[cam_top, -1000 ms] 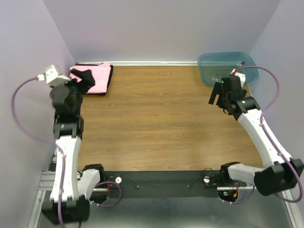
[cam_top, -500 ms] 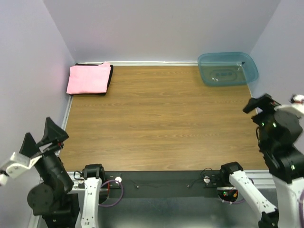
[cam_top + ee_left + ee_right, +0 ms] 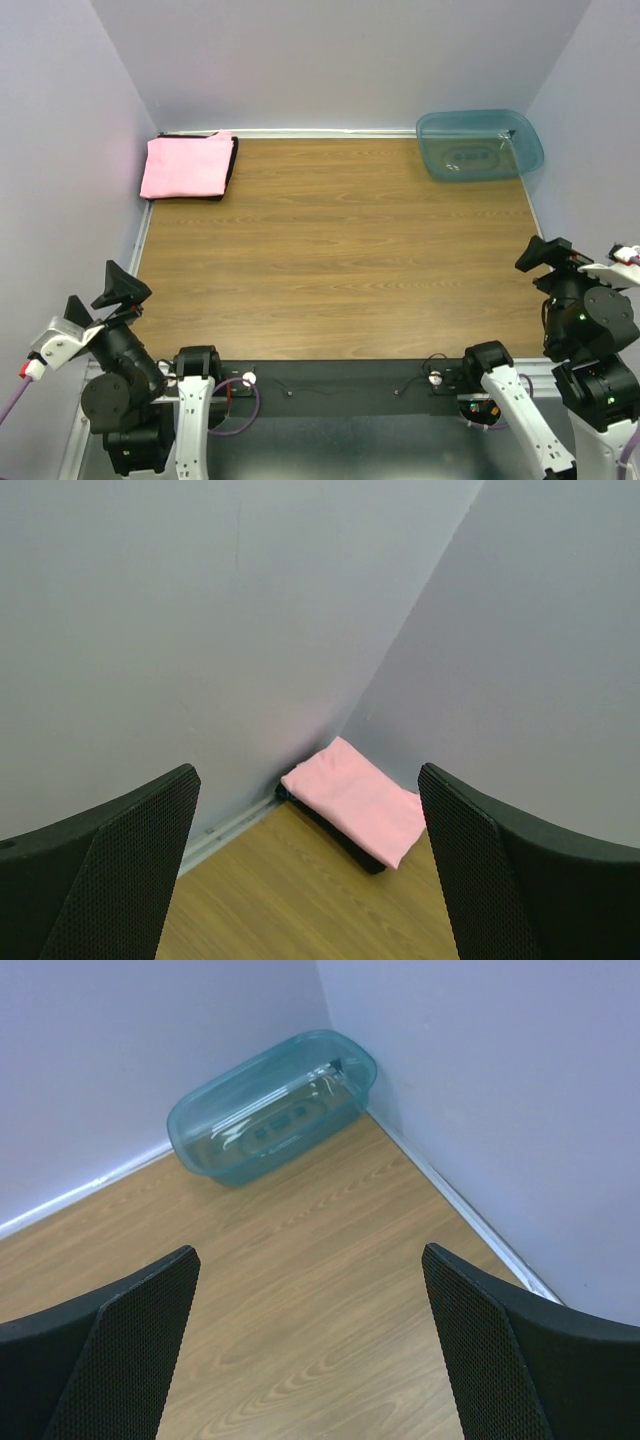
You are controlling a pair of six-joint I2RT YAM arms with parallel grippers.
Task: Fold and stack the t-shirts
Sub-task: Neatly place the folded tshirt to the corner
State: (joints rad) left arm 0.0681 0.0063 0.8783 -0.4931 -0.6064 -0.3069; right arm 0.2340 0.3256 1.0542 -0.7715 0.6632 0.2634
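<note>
The light pink t-shirt (image 3: 185, 167) lies folded on top of the folded black t-shirt (image 3: 233, 166) in the far left corner of the table. In the left wrist view the pink shirt (image 3: 355, 800) covers the black one (image 3: 347, 838), of which only a dark edge shows. My left gripper (image 3: 103, 293) is drawn back at the near left edge, open and empty (image 3: 310, 880), facing the stack from far off. My right gripper (image 3: 553, 255) is drawn back at the near right, open and empty (image 3: 310, 1360).
A translucent blue-green plastic bin (image 3: 480, 144) stands in the far right corner, also in the right wrist view (image 3: 270, 1110). Walls close the table on the left, back and right. The wooden tabletop (image 3: 340, 250) lies between the arms and the stack.
Both arms have pulled back from the far side of the table to the near edge. The left gripper has left the pink shirt stack, the right one the bin.
</note>
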